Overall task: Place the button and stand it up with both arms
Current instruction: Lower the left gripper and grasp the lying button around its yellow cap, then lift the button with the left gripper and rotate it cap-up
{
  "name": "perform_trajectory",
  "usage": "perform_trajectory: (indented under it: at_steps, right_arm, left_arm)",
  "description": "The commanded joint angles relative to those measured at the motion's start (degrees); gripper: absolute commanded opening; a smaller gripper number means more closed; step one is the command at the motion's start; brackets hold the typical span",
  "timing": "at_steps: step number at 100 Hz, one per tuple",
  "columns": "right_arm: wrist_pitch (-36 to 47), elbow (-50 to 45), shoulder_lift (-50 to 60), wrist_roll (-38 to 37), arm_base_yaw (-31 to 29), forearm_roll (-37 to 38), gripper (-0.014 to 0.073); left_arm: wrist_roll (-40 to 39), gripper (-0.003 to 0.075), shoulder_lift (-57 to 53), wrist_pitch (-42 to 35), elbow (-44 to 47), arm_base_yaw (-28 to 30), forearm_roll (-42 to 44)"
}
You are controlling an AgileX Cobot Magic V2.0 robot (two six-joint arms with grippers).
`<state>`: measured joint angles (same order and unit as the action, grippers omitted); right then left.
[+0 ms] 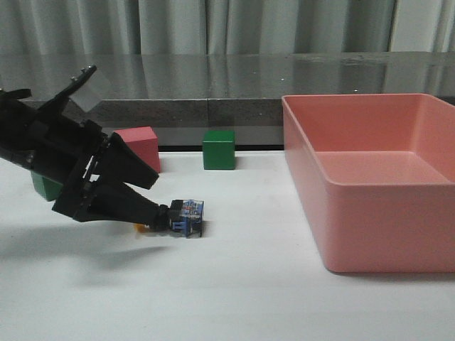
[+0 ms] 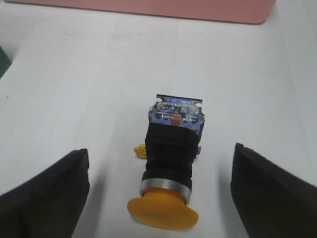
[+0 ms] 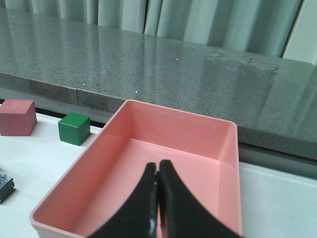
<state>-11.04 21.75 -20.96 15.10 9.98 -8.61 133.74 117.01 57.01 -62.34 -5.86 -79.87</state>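
On the white tabletop (image 1: 234, 298), just left of the pink bin (image 1: 370, 185): lying on its side, the button (image 1: 186, 217), blue block base turned toward the bin, yellow cap (image 2: 163, 214) pointing back at the left arm. Reaching down over it from the far left, the left gripper (image 2: 161, 191), jaws spread wide, one finger (image 2: 44, 196) well clear on each side of the black body, gripping nothing. Whether the lower finger is touching the cap in the front view, impossible to tell. Peeking out beside the body, a small yellow scrap (image 2: 140, 150), too small to identify.

Farther from the bin, at the table's rear edge: sitting squarely, a green cube (image 1: 218, 149), and beside it a pink cube (image 1: 141, 145) partly hidden by the arm. Showing behind the arm's elbow, another green block (image 1: 44, 186).

Held back from the bin, pointing nearly level toward it, the right gripper (image 3: 157, 198), fingers pressed together, holding nothing.

Behind the bin: running across the room, a grey speckled stone ledge (image 3: 148, 64), glossy and reflecting; above it, hanging in folds, pale grey-green curtains (image 1: 213, 25). Falling on the tabletop beneath the left arm, a soft shadow.
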Motion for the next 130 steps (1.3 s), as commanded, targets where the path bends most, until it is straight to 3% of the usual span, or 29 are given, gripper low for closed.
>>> perform_trajectory:
  at_steps: [1,38,46,58,80,102,117,130]
  right_arm:
    - [4.7,1.5,-0.2,-0.1,-0.4,-0.1,-0.0059]
    - [4.7,1.5,-0.2,-0.1,-0.4,-0.1,-0.0059]
    - [4.7,1.5,-0.2,-0.1,-0.4,-0.1,-0.0059]
    - [4.7,1.5,-0.2,-0.1,-0.4,-0.1,-0.0059]
    - [4.7,1.5,-0.2,-0.1,-0.4,-0.1,-0.0059]
    - [4.7,1.5,-0.2,-0.1,-0.4,-0.1,-0.0059]
    - [4.7,1.5,-0.2,-0.1,-0.4,-0.1,-0.0059]
    - [4.7,1.5,-0.2,-0.1,-0.4,-0.1,-0.0059]
  left_arm:
    - [1.2,0.0566,-1.5,3.5,-1.0,0.2,-3.7]
    - [3.2,0.0565,4.1,3.4,-1.0,0.2,-4.8]
    - [3.2,0.0533,4.9,3.3,-1.0,0.2,-4.8]
    - [3.2,0.0379,5.0,3.3,-1.0,0.2,-4.4]
    - [3.2,-0.0018,5.0,8.1,-1.0,0.4,-4.4]
    - [0.9,-0.0019,2.9,15.1,-2.0,2.3,-4.3]
    - [-7.7,-0.0019,-2.4,15.0,-3.7,4.1,-0.6]
    - [-16.3,-0.0019,-8.1,13.2,-7.2,4.0,8.0]
